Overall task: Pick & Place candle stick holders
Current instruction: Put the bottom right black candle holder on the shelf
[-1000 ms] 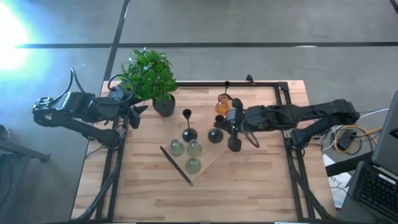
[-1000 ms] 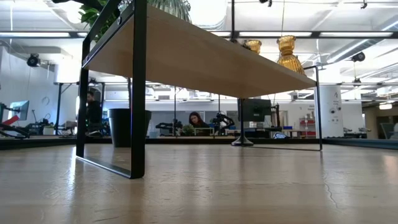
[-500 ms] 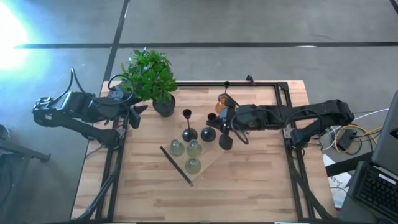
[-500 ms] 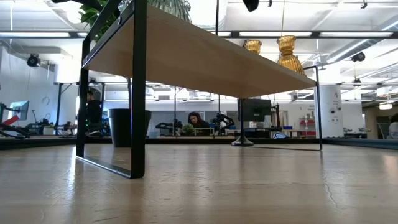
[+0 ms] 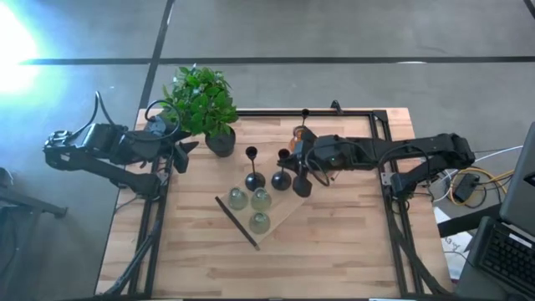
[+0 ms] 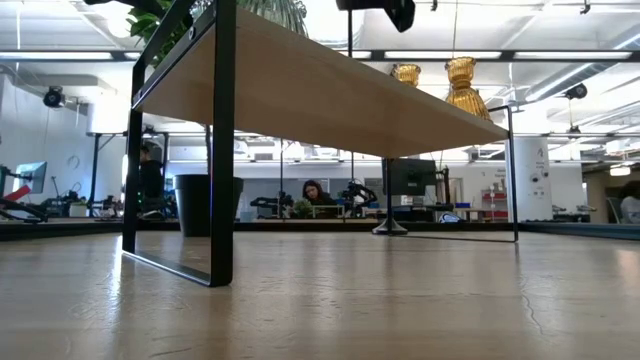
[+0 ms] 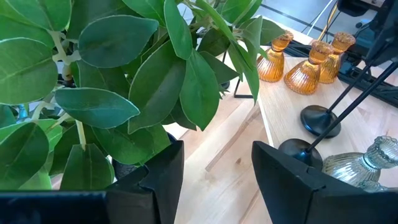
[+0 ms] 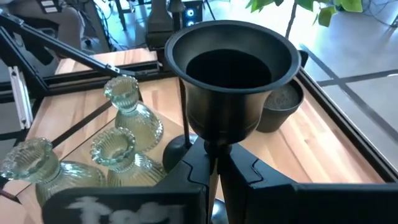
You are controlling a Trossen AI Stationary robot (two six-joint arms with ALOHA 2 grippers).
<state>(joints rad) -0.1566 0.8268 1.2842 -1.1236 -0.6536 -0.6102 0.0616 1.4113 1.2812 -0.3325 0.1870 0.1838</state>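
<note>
Standing clamped in right gripper (image 8: 214,163): black holder (image 8: 231,81)

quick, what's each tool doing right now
left tool: open, empty, by the plant.
right tool: shut on a black candle stick holder, gripping its thin stem.

white lettering on the right gripper, no numbers, no signs

three pale green glass holders (image 5: 250,206), black stemmed ones (image 5: 254,180) and amber ones (image 7: 308,62) upright mid-table
</note>
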